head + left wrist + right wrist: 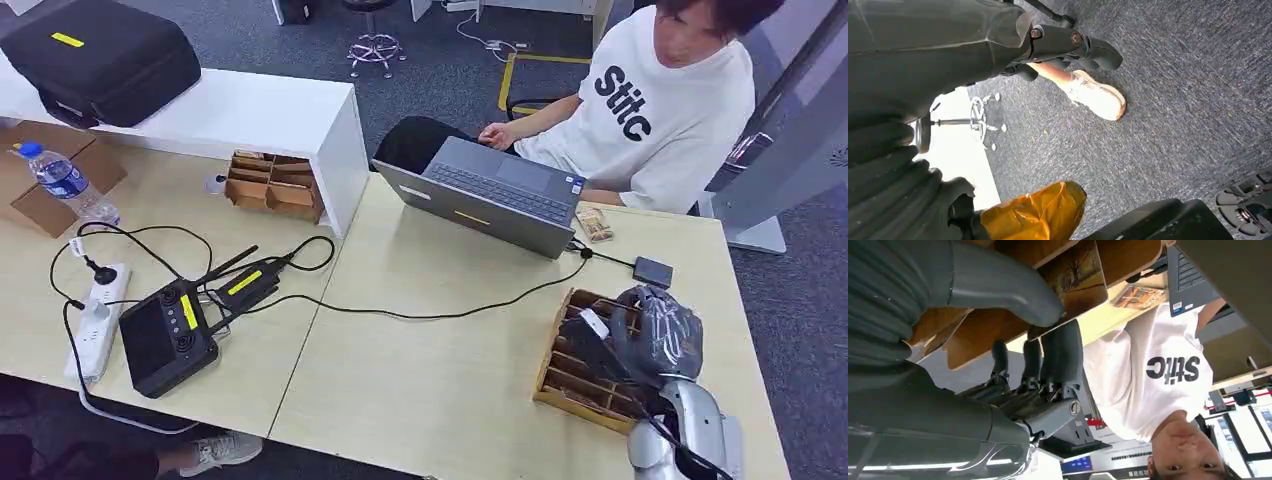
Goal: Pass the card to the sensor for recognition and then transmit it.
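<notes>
Card (1075,277) between thumb (1003,290) and fingers (1060,352)

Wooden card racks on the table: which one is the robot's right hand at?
The wooden rack at the table's right end, by the right hand. The other rack sits far off beside the white shelf.

Person (660,110) at laptop (495,192); bottle (65,182), power strip (97,320), controller (168,337) on desk.

1. light wooden table (430,380).
2. far side: open laptop (495,192), small dark box (652,271).
3. right: wooden card rack (580,365).
4. left: black controller (165,338), white power strip (97,320), water bottle (65,182).
</notes>
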Controlling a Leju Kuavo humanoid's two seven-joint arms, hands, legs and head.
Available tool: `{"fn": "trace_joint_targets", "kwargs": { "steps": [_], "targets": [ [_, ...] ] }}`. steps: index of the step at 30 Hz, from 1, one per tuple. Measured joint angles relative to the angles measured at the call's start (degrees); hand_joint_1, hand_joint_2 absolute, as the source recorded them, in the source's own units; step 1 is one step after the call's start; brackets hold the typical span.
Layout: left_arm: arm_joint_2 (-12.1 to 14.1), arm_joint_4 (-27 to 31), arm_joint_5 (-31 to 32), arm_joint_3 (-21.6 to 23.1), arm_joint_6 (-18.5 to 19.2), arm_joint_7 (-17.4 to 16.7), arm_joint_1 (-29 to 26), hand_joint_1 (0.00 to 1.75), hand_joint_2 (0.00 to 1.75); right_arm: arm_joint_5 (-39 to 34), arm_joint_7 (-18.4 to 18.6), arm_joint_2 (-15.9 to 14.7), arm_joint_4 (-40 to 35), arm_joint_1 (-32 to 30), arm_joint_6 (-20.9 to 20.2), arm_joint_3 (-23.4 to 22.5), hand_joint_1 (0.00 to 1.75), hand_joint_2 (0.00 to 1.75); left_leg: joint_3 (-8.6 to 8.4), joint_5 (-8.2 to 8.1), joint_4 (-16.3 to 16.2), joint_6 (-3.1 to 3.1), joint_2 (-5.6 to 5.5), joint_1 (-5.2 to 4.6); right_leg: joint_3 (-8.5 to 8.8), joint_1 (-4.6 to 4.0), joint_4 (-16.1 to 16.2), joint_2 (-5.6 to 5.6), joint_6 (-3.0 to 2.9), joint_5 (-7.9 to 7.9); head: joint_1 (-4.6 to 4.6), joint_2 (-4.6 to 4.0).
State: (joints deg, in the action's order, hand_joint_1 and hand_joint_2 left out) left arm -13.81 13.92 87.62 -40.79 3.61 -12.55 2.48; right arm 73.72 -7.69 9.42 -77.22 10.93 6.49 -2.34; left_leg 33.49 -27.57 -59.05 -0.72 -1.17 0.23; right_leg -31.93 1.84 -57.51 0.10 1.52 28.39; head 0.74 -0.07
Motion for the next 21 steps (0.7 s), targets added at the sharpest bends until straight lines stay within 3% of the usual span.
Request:
{"fn": "trace_joint_targets", "kwargs": {
  "steps": [2, 10, 14, 21],
  "targets": [
    [0.0, 0.0, 0.0, 0.0, 0.0, 0.0, 0.0, 0.0, 1.75, 0.0, 0.0, 0.0, 0.1, 0.0, 0.0, 0.0, 1.69, 1.75, 0.0, 0.0, 0.0, 0.0, 0.0, 0.0, 0.0, 0.0, 0.0, 0.0, 0.0, 0.0, 0.0, 0.0],
    [0.0, 0.0, 0.0, 0.0, 0.0, 0.0, 0.0, 0.0, 1.75, 0.0, 0.0, 0.0, 0.1, 0.1, 0.0, -0.1, 1.66, 1.75, 0.0, 0.0, 0.0, 0.0, 0.0, 0.0, 0.0, 0.0, 0.0, 0.0, 0.0, 0.0, 0.0, 0.0],
    [0.1, 0.0, 0.0, 0.0, 0.0, 0.0, 0.0, 0.0, 1.75, 0.0, -0.1, 0.0, 0.1, 0.1, 0.0, -0.2, 1.75, 1.75, 0.0, 0.0, 0.0, 0.0, 0.0, 0.0, 0.0, 0.0, 0.0, 0.0, 0.0, 0.0, 0.0, 0.0],
    [0.1, 0.0, 0.0, 0.0, 0.1, 0.0, 0.0, 0.0, 1.75, 0.0, -0.3, 0.0, 0.0, 0.1, 0.1, -0.2, 1.75, 1.75, -0.01, 0.0, 0.0, 0.0, 0.01, 0.0, 0.0, 0.0, 0.0, 0.01, 0.0, 0.0, 0.0, 0.0]
  ]
}}
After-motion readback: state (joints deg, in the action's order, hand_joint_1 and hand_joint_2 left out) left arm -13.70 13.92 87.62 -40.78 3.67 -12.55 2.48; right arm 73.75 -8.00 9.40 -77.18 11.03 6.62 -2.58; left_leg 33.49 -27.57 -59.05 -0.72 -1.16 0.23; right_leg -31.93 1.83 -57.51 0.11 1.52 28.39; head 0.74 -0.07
